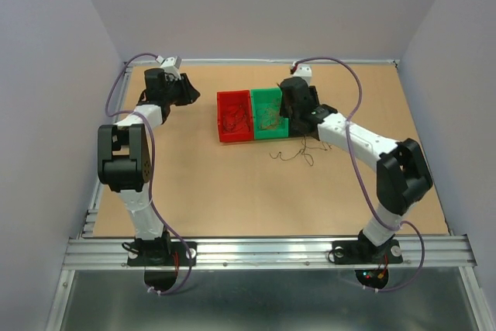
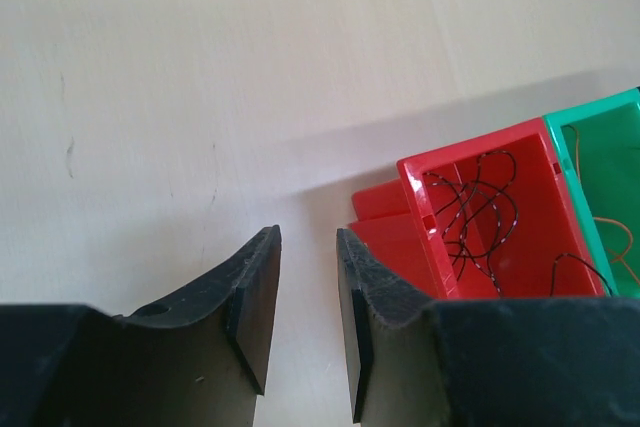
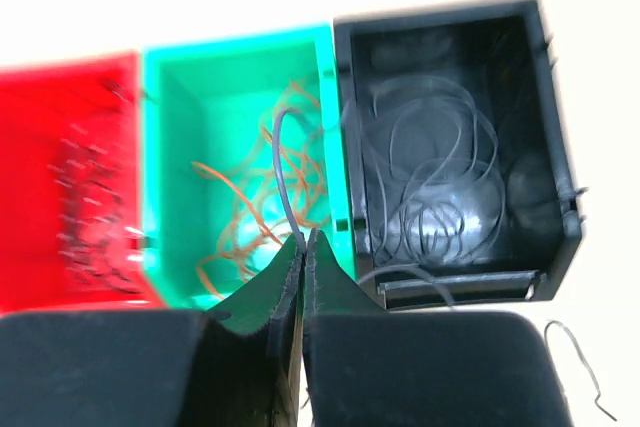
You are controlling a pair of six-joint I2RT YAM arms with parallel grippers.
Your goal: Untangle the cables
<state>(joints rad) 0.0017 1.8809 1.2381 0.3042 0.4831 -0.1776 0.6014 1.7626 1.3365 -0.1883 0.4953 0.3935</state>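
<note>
My right gripper (image 3: 303, 237) is clenched on 1 thin dark wire (image 3: 283, 152) that arches up over the green bin (image 3: 240, 42); my left gripper (image 2: 308, 239) stands part-open and empty, well left of the green bin, beyond the red bin (image 2: 470, 147). I judge the job well along: orange strands (image 3: 260, 197) lie in the green bin, dark ones in the red bin on its left and the black bin (image 3: 440, 13) on its right; a few loose wires (image 1: 296, 154) lie on the table (image 1: 232, 191) mostly in front of the black bin, and the held wire is not yet dropped.
</note>
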